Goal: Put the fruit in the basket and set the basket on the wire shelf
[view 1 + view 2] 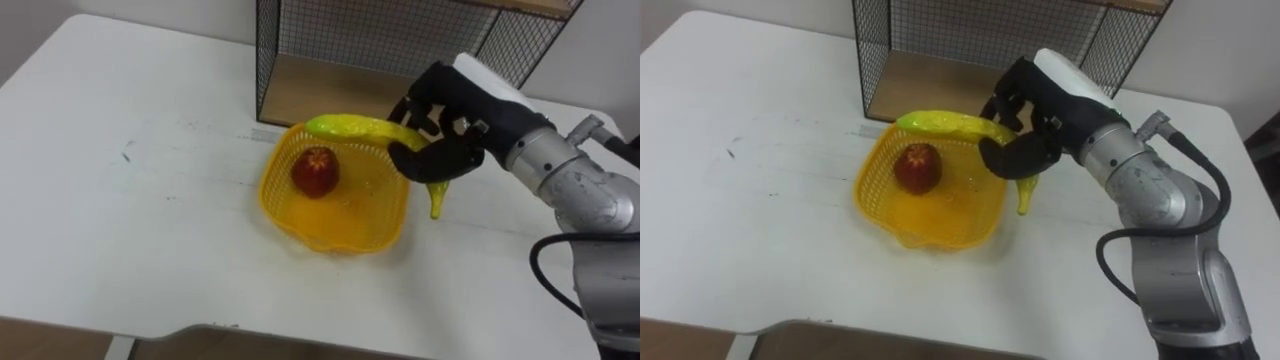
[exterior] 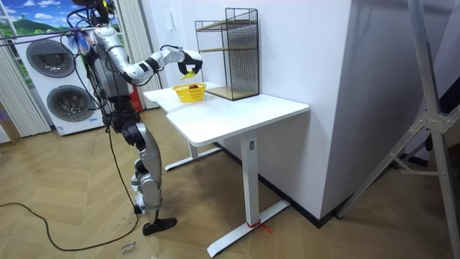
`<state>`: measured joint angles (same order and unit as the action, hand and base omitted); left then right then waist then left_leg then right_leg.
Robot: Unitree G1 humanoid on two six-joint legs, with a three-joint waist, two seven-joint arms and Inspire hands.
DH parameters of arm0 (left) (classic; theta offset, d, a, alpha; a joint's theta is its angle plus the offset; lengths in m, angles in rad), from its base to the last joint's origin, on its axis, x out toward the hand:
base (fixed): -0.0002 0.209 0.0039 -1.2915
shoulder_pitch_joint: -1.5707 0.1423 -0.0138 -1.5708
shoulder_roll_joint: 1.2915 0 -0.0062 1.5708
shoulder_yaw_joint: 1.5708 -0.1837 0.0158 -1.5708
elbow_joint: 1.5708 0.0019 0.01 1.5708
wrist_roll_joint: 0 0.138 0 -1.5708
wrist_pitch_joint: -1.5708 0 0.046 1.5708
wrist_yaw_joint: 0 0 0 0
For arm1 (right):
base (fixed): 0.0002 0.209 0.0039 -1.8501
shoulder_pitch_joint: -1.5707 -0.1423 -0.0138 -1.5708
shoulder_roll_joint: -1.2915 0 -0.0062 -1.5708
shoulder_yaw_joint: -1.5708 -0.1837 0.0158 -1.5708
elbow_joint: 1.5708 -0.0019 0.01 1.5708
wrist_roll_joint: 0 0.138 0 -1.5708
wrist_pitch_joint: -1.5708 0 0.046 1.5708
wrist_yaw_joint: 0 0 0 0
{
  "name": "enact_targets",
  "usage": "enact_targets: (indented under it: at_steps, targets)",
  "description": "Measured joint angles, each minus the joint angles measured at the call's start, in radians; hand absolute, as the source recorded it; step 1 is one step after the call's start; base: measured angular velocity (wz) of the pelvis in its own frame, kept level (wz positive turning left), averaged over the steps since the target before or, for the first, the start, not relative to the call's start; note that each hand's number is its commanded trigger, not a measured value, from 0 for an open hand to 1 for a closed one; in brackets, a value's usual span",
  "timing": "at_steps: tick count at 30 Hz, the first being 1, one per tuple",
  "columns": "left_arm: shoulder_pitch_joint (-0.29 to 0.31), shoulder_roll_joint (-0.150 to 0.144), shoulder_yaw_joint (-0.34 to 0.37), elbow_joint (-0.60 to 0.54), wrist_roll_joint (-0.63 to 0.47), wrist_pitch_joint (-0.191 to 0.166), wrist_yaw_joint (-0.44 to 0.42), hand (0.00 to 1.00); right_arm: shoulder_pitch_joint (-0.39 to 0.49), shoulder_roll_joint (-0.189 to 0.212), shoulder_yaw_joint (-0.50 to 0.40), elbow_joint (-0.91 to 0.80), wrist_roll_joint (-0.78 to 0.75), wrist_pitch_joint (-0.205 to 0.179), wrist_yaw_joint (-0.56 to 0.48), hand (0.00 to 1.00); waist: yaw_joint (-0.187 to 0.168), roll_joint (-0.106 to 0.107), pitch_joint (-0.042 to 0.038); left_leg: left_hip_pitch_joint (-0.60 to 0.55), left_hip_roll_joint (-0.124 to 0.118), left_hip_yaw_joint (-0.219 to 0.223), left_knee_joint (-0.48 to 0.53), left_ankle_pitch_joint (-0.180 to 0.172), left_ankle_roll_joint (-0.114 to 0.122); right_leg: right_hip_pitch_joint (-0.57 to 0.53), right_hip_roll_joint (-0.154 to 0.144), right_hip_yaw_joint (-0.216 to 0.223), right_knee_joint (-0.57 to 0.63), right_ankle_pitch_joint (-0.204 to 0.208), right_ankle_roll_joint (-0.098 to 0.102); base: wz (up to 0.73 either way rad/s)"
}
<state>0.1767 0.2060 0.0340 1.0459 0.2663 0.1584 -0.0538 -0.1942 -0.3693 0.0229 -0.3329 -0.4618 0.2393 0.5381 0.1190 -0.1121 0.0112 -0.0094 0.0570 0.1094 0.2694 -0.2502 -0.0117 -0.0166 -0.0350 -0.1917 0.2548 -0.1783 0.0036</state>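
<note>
Left eye view: right robot hand (image 1: 455,115) curled round banana (image 1: 345,126) over basket (image 1: 345,225) rim; apple (image 1: 316,171) inside; wire shelf (image 1: 350,30) just behind on counter (image 1: 120,220).

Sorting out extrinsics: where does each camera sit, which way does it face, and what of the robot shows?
Left eye view: on the robot's head, looking down at the table, basket and wire shelf; right arm enters from the right, right hand curled round the banana.
Right eye view: same head, slightly offset, same downward look, same arm and hand.
Room view: standing off in the room, facing the whole robot at the table.
Shared: all three show the basket and wire shelf.
</note>
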Motion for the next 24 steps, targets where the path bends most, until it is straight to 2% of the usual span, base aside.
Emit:
enact_targets:
  at_steps: [4,5,6,7,8,9,24]
  targets:
    - [-0.008,0.001,-0.002,0.0,0.0,0.0,0.0,0.0,0.0,0.0,0.032,0.0,0.0,0.0,0.002,1.0,-0.001,0.0,-0.0001,0.0,0.0,-0.003,0.002,0.0,0.0,0.001,0.0,-0.004,-0.001,0.0,0.0,0.01]
    - [-0.011,0.002,-0.004,0.0,0.0,0.0,0.0,0.0,0.0,0.001,0.039,0.0,0.0,0.0,0.009,0.89,0.0,0.0,-0.0001,0.0,0.0,-0.004,0.004,0.0,0.0,0.002,0.0,-0.005,-0.001,0.0,0.0,0.03]
    - [-0.011,0.002,-0.005,0.0,0.0,0.0,0.0,0.0,0.0,0.001,0.041,0.0,0.0,0.0,0.011,0.87,0.0,0.0,0.0,0.0,0.0,-0.005,0.004,0.0,0.0,0.002,0.0,-0.005,-0.001,0.0,0.0,0.0]
    - [-0.011,0.004,-0.006,0.0,0.0,0.0,0.0,0.0,0.0,0.003,0.045,0.0,-0.003,0.0,0.012,0.73,0.0,0.0,-0.0001,0.0,0.0,-0.005,0.004,0.0,0.0,0.002,0.0,-0.005,-0.001,0.0,0.0,0.0]
    - [-0.01,0.004,-0.007,0.0,0.0,0.0,0.0,0.0,0.0,0.005,0.045,0.0,-0.005,0.0,0.012,0.52,0.001,0.0,0.0,0.0,0.0,-0.005,0.004,0.0,0.0,0.002,0.0,-0.005,-0.001,0.0,0.0,0.0]
    - [-0.01,0.005,-0.007,0.0,0.0,0.0,0.0,0.0,0.0,0.008,0.045,0.0,-0.013,0.0,0.015,0.0,0.002,0.0,0.0,0.0,0.0,-0.005,0.005,0.0,0.0,0.003,0.0,-0.005,-0.001,0.0,0.0,0.0]
    - [-0.014,0.006,-0.006,-0.003,0.0,-0.003,0.0,0.0,0.0,0.05,0.046,0.0,-0.015,0.0,0.022,0.0,0.016,-0.002,-0.0015,0.0,0.0,-0.005,0.002,0.0,0.0,0.005,0.0,-0.005,-0.001,0.0,0.0,0.0]
